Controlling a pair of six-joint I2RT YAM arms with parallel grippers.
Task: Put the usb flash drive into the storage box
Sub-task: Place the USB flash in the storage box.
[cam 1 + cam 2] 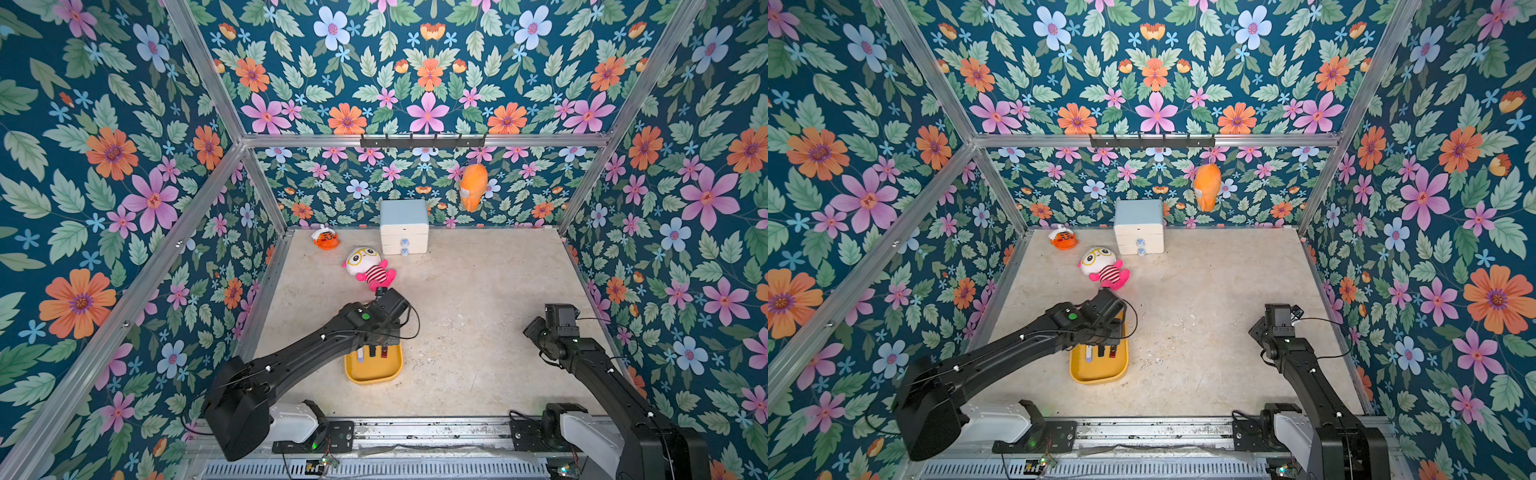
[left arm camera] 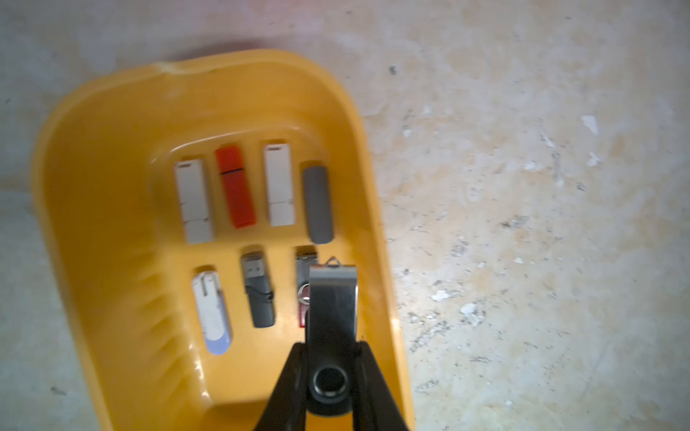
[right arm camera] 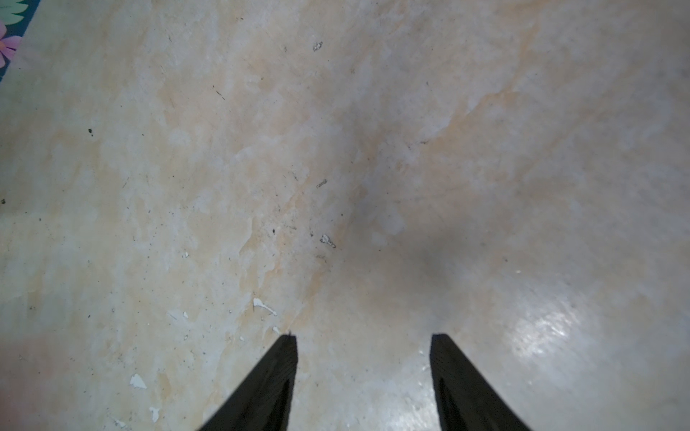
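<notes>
a black and silver usb flash drive (image 2: 332,298) is held tight in the left gripper (image 2: 330,345), just above the yellow storage box (image 2: 104,194). it has not been let go yet. seven other drives (image 2: 236,186) are laid in two rows inside the box. the right gripper (image 3: 364,347) is seen open and empty over the table (image 3: 336,149). the held drive must be lowered and dropped in.

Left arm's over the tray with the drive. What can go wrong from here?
1. The drive in the left gripper hangs over a red drive; released here, it may land on top of it.
2. It appears close to the tray rim, so it could bounce out.
</notes>
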